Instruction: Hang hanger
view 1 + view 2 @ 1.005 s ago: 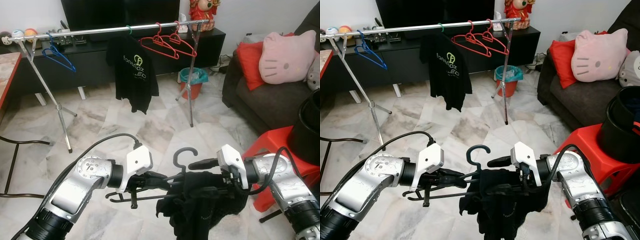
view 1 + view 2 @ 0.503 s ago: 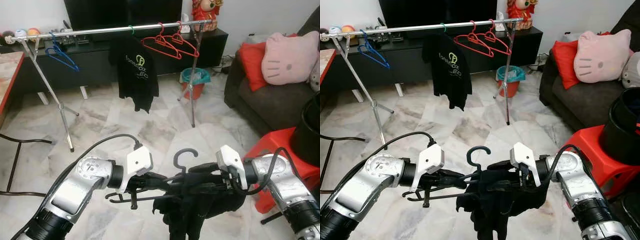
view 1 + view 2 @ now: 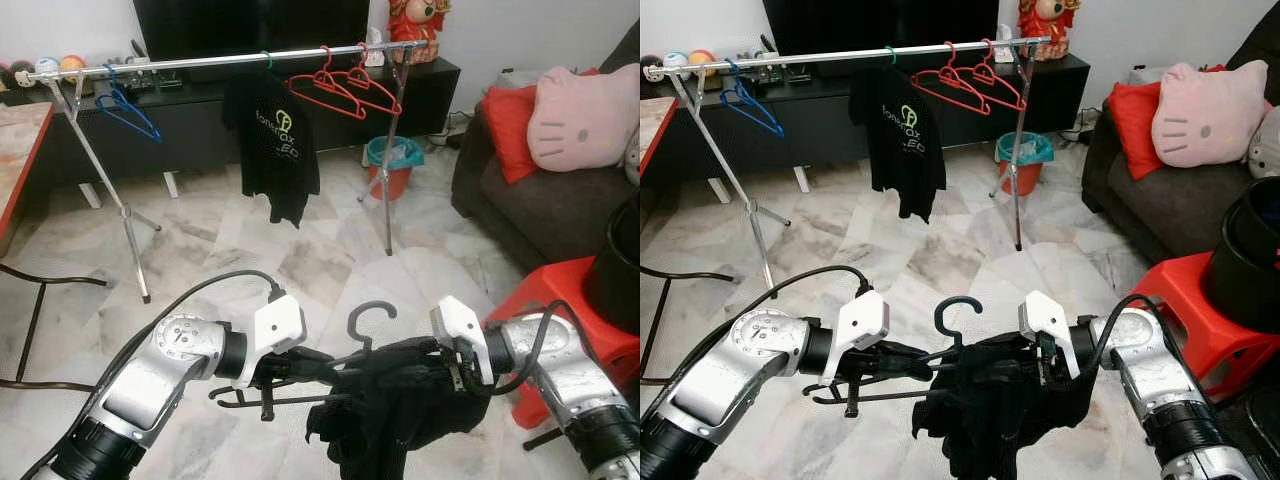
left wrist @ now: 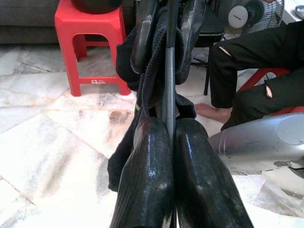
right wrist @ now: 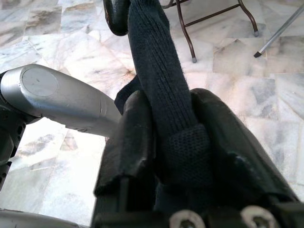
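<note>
Compared with one second ago, the black garment (image 3: 385, 415) hangs about as wide below the black hanger (image 3: 340, 360), and the right gripper's upper finger, previously standing clear above the cloth, now lies down against it. The whole scene has also shifted slightly in both eye views, which indicates camera motion; the clothes rail (image 3: 230, 60) and its contents keep their arrangement.

The black hanger is held between the two grippers, low in front of the robot and well apart from the rail. Its hook points upward, midway between the two wrists. The left gripper (image 3: 300, 365) is closed on the hanger's left end; in the left wrist view the two fingers (image 4: 147, 175) press together with the thin hanger bar pinched between them. The right gripper (image 3: 420, 362) is clamped on the right side of the garment; in the right wrist view a thick fold of dark knit cloth sits between its fingers (image 5: 135, 137).

Both silver arms reach inward from the sides, forearms roughly level, wrists facing each other across the hanger.

The rail carries a blue hanger (image 3: 122, 105), a black T-shirt (image 3: 272, 140) and two red hangers (image 3: 345, 90). A red stool (image 3: 570, 290) stands at the robot's right, beside a dark sofa (image 3: 540, 200) with a pink cushion (image 3: 590, 115).
</note>
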`<state>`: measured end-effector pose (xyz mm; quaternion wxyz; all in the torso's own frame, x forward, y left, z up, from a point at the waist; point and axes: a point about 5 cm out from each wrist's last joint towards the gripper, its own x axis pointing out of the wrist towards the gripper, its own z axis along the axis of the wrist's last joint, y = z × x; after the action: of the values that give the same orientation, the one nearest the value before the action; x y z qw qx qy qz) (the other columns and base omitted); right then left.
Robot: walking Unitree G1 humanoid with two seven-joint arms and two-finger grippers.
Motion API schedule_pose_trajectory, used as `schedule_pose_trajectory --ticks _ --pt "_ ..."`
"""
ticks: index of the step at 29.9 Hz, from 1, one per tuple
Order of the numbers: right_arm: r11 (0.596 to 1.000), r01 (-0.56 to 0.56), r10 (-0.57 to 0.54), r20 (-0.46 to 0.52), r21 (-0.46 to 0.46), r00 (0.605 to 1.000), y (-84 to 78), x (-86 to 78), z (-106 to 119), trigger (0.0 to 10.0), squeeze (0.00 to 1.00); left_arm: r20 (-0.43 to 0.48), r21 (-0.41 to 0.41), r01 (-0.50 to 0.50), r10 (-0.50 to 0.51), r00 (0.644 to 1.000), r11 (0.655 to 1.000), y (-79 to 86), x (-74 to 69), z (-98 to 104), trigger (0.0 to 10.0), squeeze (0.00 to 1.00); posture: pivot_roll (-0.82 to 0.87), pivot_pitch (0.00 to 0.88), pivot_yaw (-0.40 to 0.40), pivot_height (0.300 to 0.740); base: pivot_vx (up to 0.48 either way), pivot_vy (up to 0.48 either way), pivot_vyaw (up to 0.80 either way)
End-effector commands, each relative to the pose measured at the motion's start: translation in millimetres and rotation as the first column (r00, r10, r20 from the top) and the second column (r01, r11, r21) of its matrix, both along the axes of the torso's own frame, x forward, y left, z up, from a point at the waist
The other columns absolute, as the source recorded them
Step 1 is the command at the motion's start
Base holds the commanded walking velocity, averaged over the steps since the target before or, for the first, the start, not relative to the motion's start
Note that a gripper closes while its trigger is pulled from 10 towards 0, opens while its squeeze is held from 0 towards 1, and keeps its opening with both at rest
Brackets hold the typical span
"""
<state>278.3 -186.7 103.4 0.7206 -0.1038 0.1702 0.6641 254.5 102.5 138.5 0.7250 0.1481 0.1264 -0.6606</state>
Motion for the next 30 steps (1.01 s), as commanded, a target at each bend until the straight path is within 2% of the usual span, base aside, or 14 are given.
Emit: schedule_pose_trajectory --ticks 1,22,23,25,26,30 --pt "0.998 -0.054 0.054 0.014 0.012 0.998 12.1 -1.6 1.1 0.0 0.00 0.055 -0.046 0.046 -0.044 0.998 0.998 -8.8 1.1 12.8 10.0 0.00 0.07 0.000 -0.020 0.740 0.000 0.000 0.00" --pt "0.998 -0.061 0.060 0.016 0.014 0.998 17.2 -0.2 1.0 0.0 0.00 0.067 -0.054 0.031 -0.027 0.997 0.998 -10.8 5.7 15.1 10.0 0.00 0.07 0.000 -0.020 0.740 0.000 0.000 0.00" --pt "0.998 -0.059 0.058 0.018 0.014 0.998 17.2 0.2 1.5 0.0 0.00 0.068 -0.061 0.023 -0.019 0.997 0.998 -10.6 6.8 15.4 10.0 0.38 0.07 0.000 -0.019 0.740 0.000 0.000 0.00" --pt "0.998 -0.057 0.057 0.020 0.015 0.998 17.2 0.6 1.8 0.0 0.00 0.069 -0.067 0.018 -0.013 0.998 0.998 -10.5 7.6 15.6 10.0 0.38 0.07 0.000 -0.019 0.740 0.000 0.000 0.00" --pt "0.998 -0.055 0.055 0.022 0.015 0.998 17.3 1.0 2.2 0.0 0.00 0.060 -0.071 0.013 -0.008 0.998 0.997 -10.1 8.7 15.4 10.0 1.00 0.07 0.000 -0.019 0.740 0.000 0.000 0.00" --pt "0.998 -0.056 0.055 0.023 0.013 0.998 17.9 0.3 2.0 0.0 0.00 0.051 -0.073 0.013 -0.010 0.999 0.997 -8.4 8.1 16.1 10.0 1.00 0.07 0.000 -0.018 0.740 0.000 0.000 0.00"
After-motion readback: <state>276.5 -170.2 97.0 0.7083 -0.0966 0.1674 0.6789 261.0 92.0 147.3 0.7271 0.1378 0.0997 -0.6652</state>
